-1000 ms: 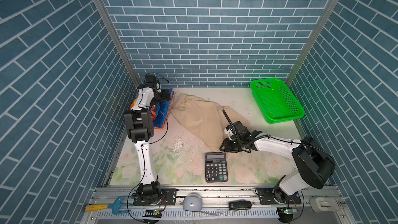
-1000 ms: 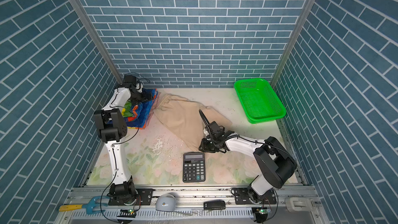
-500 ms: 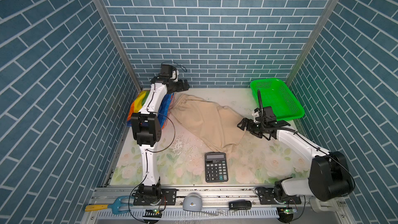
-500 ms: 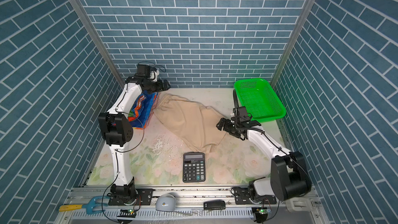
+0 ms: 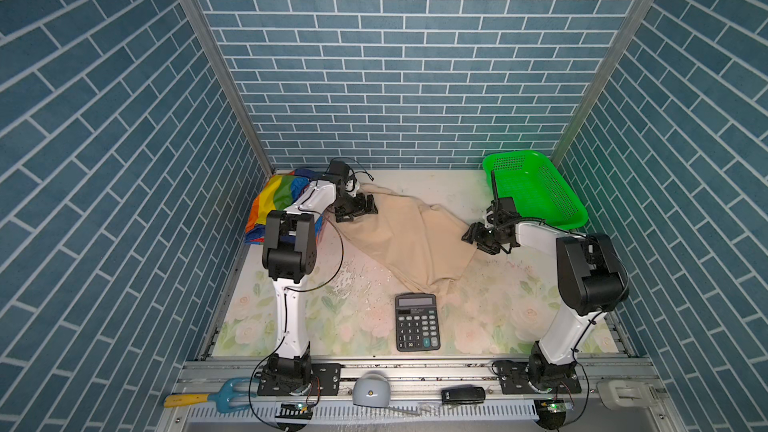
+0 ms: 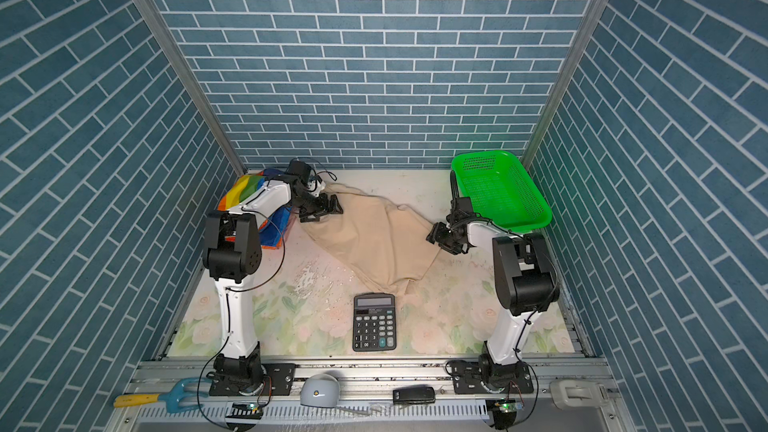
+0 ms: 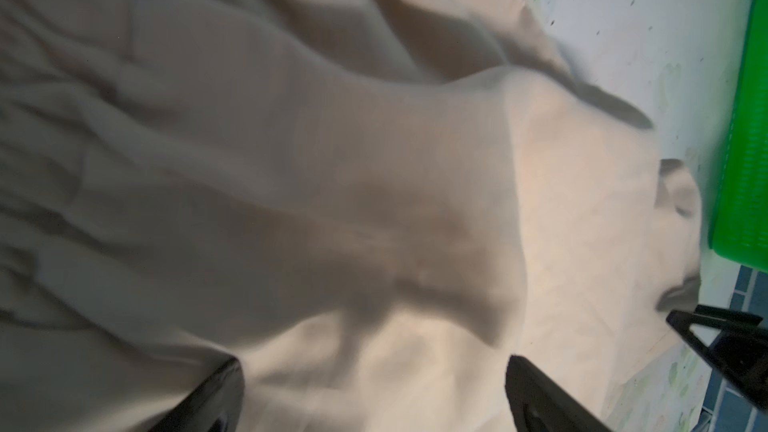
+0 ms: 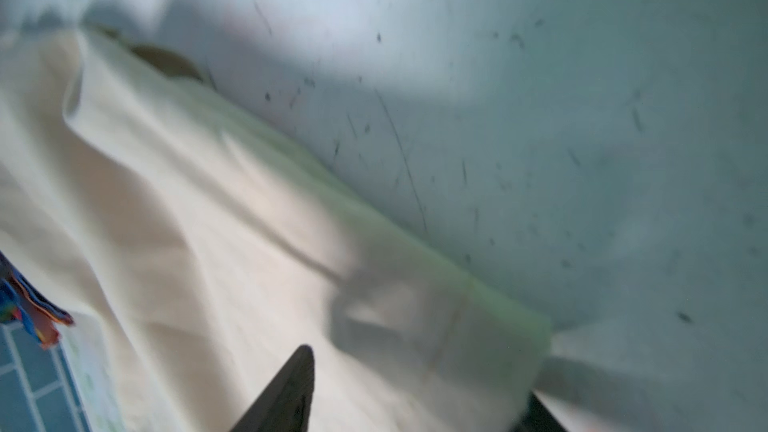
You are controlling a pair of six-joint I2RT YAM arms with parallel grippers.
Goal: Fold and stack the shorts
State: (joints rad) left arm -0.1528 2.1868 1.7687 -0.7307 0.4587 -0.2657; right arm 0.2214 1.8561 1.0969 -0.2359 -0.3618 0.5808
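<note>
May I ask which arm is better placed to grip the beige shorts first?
Probably right: the right gripper straddles the hem of the beige shorts; the left gripper hovers open over rumpled cloth.

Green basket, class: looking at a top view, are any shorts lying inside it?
No, the green basket shows only bare mesh inside, while the beige shorts lie spread out on the surface outside it.

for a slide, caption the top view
Left gripper and right gripper at opposite ends of the beige shorts; rainbow shorts back left, basket back right, calculator in front
</note>
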